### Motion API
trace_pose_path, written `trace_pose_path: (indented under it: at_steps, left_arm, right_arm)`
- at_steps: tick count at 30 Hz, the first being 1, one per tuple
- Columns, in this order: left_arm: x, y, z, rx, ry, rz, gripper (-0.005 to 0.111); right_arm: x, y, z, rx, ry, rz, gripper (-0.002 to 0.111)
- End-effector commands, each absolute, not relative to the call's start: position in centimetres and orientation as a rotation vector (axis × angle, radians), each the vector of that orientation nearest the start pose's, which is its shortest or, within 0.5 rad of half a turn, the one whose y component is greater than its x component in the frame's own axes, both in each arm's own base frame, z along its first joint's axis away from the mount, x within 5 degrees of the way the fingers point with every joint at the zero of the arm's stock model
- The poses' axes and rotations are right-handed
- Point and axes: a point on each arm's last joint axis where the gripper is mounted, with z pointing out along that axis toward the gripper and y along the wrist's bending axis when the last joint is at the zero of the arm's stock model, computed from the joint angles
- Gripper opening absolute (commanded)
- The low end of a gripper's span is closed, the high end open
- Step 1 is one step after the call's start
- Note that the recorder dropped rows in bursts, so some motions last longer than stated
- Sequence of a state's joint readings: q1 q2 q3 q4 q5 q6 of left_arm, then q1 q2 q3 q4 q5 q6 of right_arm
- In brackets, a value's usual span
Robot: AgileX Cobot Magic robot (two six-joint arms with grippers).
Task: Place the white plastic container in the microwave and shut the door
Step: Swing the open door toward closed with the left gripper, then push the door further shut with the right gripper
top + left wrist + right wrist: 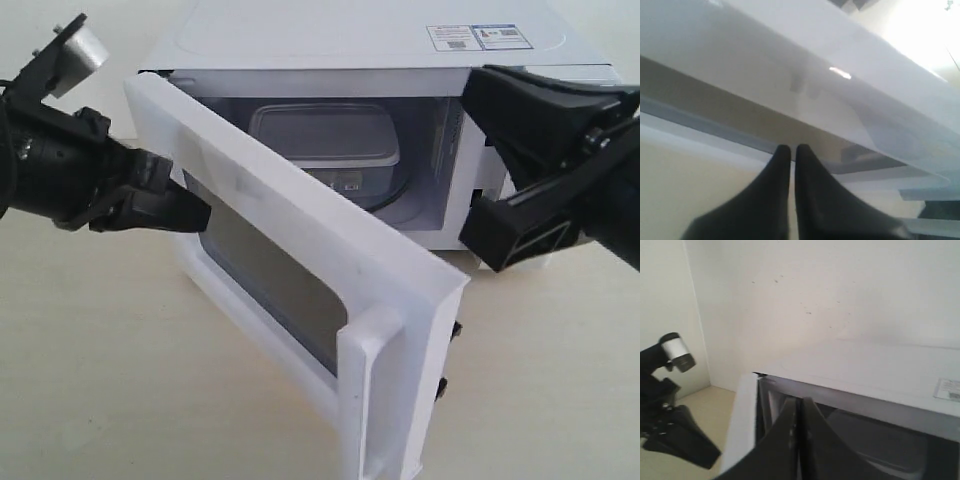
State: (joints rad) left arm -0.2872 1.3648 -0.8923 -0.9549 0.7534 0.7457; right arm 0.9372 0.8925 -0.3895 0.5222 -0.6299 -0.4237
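Note:
The white microwave (330, 40) stands at the back with its door (290, 215) swung about halfway out, and its handle (368, 400) is nearest the camera. The white plastic container (320, 135) sits inside on the turntable. My left gripper (200, 214) is shut and empty, its tips just short of the door's outer face, in front of the dark window's hinge end. In the left wrist view, that gripper (792, 148) is near the door (790, 70). My right gripper (472, 85) hangs shut and empty at the microwave's upper right front corner. In the right wrist view, that gripper (800, 401) points across the cavity opening.
The microwave rests on a pale tabletop (100, 380), with bare surface to the left and front of the door. Sticker labels (478, 37) lie on its top panel. A plain wall (840, 290) rises behind. The left arm (670, 410) shows in the right wrist view.

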Motion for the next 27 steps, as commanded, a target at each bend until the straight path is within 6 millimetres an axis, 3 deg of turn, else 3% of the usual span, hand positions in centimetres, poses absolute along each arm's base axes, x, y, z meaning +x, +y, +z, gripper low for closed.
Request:
trace_pose_path:
  at_steps: [1,5,10,18,27]
  left_arm:
    - [25.3,-12.6,28.0,0.493,2.270,-0.844,0.004]
    - [26.0,-12.5,28.4,0.434,2.201,-0.820,0.004]
    - [26.6,-12.1,28.6,0.368,2.166,-0.757,0.004]
    - [27.5,-12.0,29.0,0.387,2.117,-0.695,0.004]
    - [29.1,-13.0,28.8,0.411,2.133,-0.762,0.004]
  right_arm:
    - [12.0,14.0,31.5,-0.556,1.335,0.640,0.000]
    - [11.5,14.9,32.4,-0.645,1.325,0.698,0.000]
    - [11.1,15.3,31.6,-0.723,1.423,0.747,0.000]
    - [10.8,15.5,31.6,-0.691,1.449,0.858,0.000]
    - [10.8,15.6,31.7,-0.673,1.451,0.879,0.000]
